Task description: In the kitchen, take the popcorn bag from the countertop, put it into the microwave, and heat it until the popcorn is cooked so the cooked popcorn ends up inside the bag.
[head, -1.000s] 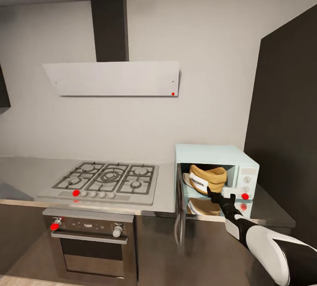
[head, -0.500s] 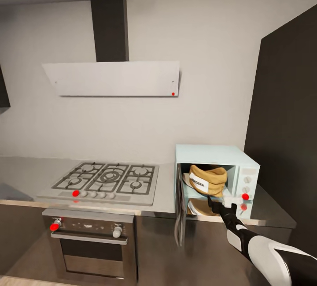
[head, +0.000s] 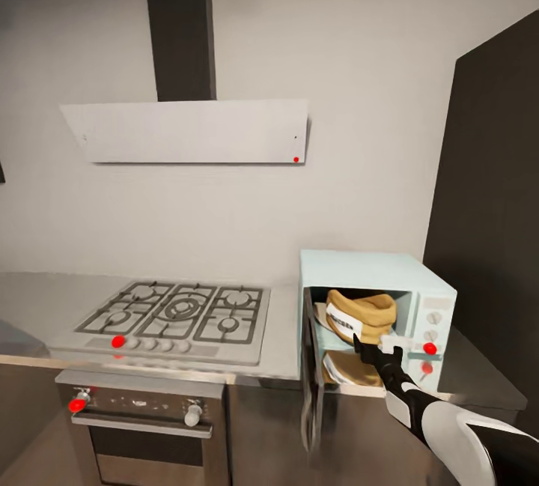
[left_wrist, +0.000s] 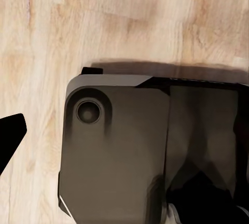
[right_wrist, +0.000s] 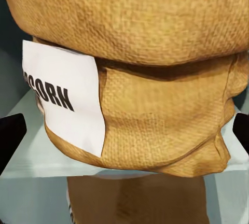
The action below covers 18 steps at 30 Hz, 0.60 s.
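Observation:
The pale mint-blue microwave [head: 374,269] stands on the grey countertop [head: 45,299] with its dark door [head: 311,374] swung open toward me. The orange-brown popcorn bag [head: 368,310] lies tilted inside, its white label [right_wrist: 67,99] facing out. My right gripper [head: 376,350] hovers just in front of the cavity, open, its fingers wide on either side of the bag [right_wrist: 155,110] and not touching it. My left gripper [left_wrist: 124,133] hangs open over the wood floor, one black fingertip [left_wrist: 10,133] in view. No popcorn is visible.
A gas hob [head: 176,310] with black grates sits left of the microwave, above a steel oven [head: 142,426]. A hood [head: 187,130] hangs over the hob. A tall dark cabinet [head: 494,209] stands close on the right. My own base [left_wrist: 114,151] is below the left wrist.
My right gripper has drawn back a little from the bag, which stays inside the microwave. The head view has shifted slightly closer and to the right.

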Motion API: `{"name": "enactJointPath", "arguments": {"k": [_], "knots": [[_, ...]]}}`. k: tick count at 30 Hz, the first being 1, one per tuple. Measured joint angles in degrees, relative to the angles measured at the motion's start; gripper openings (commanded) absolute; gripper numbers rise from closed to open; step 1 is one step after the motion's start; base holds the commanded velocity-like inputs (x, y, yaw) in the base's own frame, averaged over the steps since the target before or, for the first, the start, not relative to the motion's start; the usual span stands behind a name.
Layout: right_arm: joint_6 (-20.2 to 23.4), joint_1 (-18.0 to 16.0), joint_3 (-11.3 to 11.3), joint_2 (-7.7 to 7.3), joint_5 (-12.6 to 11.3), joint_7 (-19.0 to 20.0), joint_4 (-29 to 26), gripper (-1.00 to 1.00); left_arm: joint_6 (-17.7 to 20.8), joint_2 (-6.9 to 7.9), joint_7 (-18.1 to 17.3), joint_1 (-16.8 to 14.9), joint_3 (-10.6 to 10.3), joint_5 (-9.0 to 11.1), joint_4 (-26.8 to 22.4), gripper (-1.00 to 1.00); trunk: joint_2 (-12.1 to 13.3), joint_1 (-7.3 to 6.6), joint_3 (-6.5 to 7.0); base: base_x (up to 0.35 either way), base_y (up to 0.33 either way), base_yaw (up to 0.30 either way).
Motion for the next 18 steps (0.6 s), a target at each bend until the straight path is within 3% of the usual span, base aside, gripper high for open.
{"name": "enactJointPath", "arguments": {"k": [13, 18], "knots": [[0.0, 0.0, -0.1, 0.00, 0.0, 0.0, 0.0, 1.00, 0.0, -0.02, 0.0, 0.0, 0.0, 0.0, 0.0, 1.00, 0.0, -0.01, 0.00, 0.140, 0.000, 0.000], [-0.7, 0.0, 0.0, 0.00, 0.0, 0.0, 0.0, 1.00, 0.0, -0.03, 0.0, 0.0, 0.0, 0.0, 0.0, 1.00, 0.0, 0.01, 0.00, 0.029, 0.000, 0.000]]}}
